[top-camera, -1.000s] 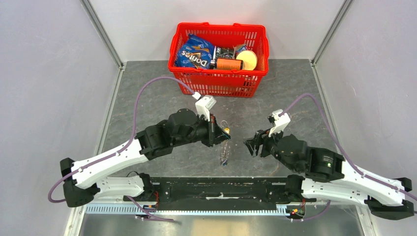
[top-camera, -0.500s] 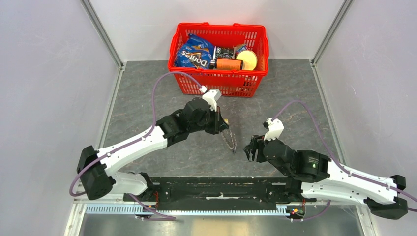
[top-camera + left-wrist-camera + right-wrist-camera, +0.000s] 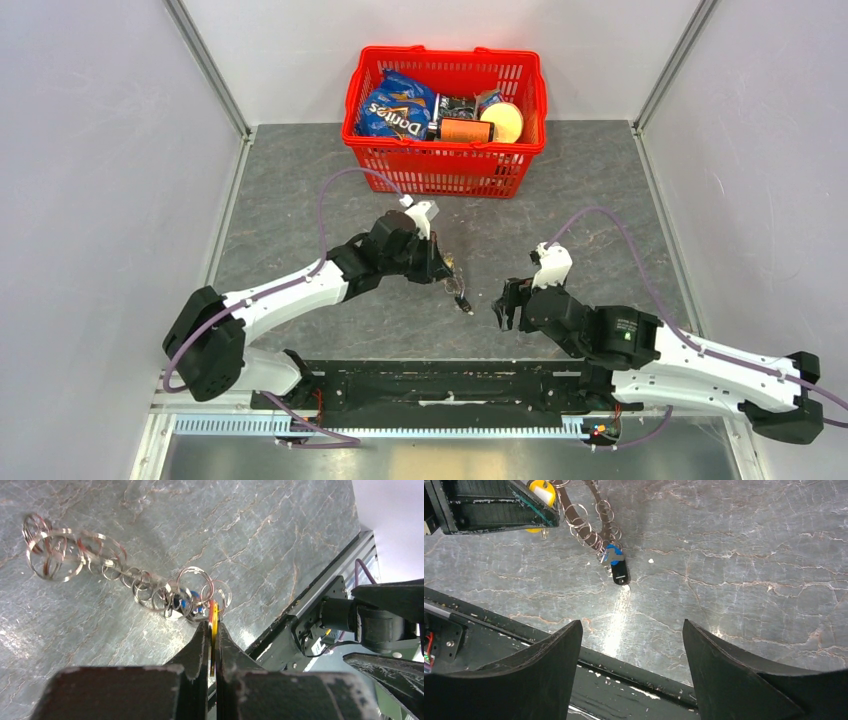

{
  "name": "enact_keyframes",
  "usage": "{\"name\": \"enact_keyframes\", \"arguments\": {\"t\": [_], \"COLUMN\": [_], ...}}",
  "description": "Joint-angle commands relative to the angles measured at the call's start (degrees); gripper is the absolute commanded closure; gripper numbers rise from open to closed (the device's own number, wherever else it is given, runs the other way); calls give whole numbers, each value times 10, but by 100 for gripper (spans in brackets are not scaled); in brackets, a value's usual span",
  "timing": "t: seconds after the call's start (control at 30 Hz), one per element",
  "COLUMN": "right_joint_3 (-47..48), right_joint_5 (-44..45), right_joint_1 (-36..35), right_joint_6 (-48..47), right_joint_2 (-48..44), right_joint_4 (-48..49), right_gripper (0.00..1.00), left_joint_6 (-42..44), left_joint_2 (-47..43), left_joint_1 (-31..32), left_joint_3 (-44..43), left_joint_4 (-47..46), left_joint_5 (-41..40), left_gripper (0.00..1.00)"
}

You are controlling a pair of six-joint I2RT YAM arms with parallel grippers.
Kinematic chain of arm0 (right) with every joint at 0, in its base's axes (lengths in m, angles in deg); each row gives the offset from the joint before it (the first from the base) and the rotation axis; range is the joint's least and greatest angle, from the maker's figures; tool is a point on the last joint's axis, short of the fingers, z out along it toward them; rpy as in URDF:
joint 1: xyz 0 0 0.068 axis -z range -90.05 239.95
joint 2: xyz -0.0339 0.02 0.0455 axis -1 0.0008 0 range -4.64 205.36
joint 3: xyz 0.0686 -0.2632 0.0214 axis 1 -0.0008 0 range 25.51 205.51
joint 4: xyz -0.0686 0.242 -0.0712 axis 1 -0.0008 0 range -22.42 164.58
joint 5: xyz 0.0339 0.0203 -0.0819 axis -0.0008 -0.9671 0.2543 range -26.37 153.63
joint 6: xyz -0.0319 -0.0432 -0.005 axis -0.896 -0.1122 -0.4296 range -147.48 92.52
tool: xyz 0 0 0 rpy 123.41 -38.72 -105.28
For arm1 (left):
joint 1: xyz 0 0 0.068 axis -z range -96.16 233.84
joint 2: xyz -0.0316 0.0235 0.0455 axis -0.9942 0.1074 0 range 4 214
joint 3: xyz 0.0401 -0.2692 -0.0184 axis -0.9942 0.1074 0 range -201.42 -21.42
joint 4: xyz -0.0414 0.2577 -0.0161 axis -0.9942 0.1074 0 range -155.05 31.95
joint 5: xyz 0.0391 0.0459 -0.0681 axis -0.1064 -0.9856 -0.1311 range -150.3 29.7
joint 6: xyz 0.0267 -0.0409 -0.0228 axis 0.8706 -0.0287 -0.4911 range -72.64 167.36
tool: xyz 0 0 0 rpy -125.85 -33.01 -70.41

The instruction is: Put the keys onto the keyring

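Note:
My left gripper [image 3: 447, 264] is shut on the thin yellow key [image 3: 213, 630], held edge-on between its fingertips [image 3: 213, 625]. From it a keyring chain of linked silver rings [image 3: 100, 565] trails down onto the grey table [image 3: 300, 200]. The blue key [image 3: 613, 554] sits in that chain beside a small black fob [image 3: 620, 574], both resting on the table. My right gripper [image 3: 631, 625] is open and empty, just right of the chain's end [image 3: 466, 306] and apart from it. In the top view it is the right gripper [image 3: 503, 311] near the front rail.
A red basket [image 3: 445, 172] full of snack packs stands at the back centre. A black rail [image 3: 450, 380] runs along the near edge right under my right gripper. Grey walls close in both sides.
The left arm has stretched forward and lowered, bringing the ring chain down onto the table. The right gripper has opened wider and slid slightly left and nearer.

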Motion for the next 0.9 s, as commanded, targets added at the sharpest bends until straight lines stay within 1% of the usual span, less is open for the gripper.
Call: {"name": "enact_keyframes", "arguments": {"t": [0.0, 0.23, 0.3, 0.47, 0.7, 0.73, 0.77, 0.83, 0.87], "right_joint_3": [6, 10, 12, 22, 31, 34, 40, 54, 62], "right_joint_5": [21, 22, 20, 17, 22, 25, 30, 52, 58], "right_joint_1": [1, 1, 1, 1, 1, 1, 1, 1, 1], "right_joint_6": [9, 11, 9, 8, 24, 29, 35, 60, 64], "right_joint_2": [11, 31, 39, 61, 83, 85, 88, 96, 97], "right_joint_4": [4, 5, 8, 14, 13, 8, -2, -27, -37], "right_gripper": [19, 16, 13, 12, 12, 11, 3, 3, 3], "left_joint_6": [-1, -23, -29, -36, -24, -25, -24, -20, -16], "left_joint_2": [-5, -60, -76, -100, -74, -73, -76, -87, -95], "left_joint_1": [-11, -18, -18, -19, -25, -28, -29, -29, -29], "left_joint_3": [37, 107, 118, 133, 133, 133, 133, 131, 128], "left_joint_4": [-25, -26, -20, -11, -34, -38, -43, -47, -48], "left_joint_5": [13, 3, 1, 4, 21, 23, 25, 26, 27], "left_gripper": [96, 82, 81, 80, 79, 77, 73, 60, 55]}}
